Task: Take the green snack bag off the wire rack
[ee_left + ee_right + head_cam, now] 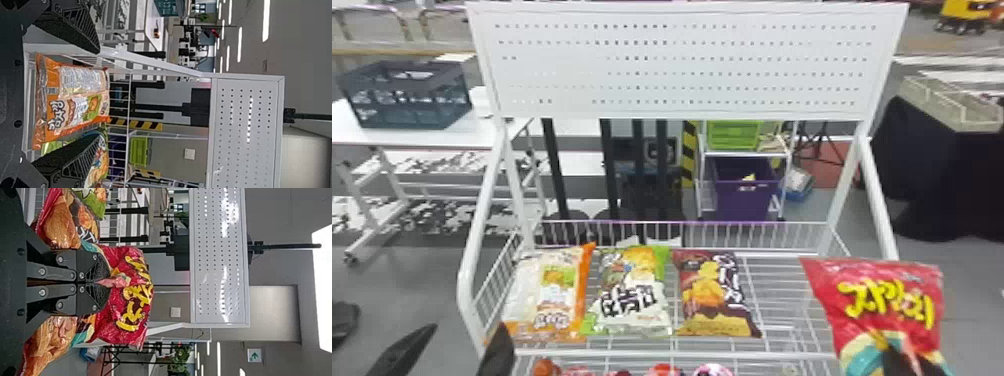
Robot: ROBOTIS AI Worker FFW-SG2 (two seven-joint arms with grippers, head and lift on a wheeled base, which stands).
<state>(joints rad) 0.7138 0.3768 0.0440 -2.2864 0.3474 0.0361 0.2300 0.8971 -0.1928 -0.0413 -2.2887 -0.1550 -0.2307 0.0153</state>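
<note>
Your right gripper [106,282] pinches the red bag [131,297]. Your left gripper [97,95] stands open, likely to admit the green snack bag [632,292].

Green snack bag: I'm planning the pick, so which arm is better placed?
Left, probably: the left gripper has its jaws apart, while the right gripper holds the red snack bag.

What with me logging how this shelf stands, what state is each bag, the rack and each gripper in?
Green snack bag: on the rack, not gripped, looks unopened
Orange-and-white bag: on the rack, looks unopened
Brown bag: on the rack, looks unopened
Red bag: held, puckered where pinched
Wire rack: standing, loaded with bags
Left gripper: open, nothing held
Right gripper: closed on the red bag
</note>
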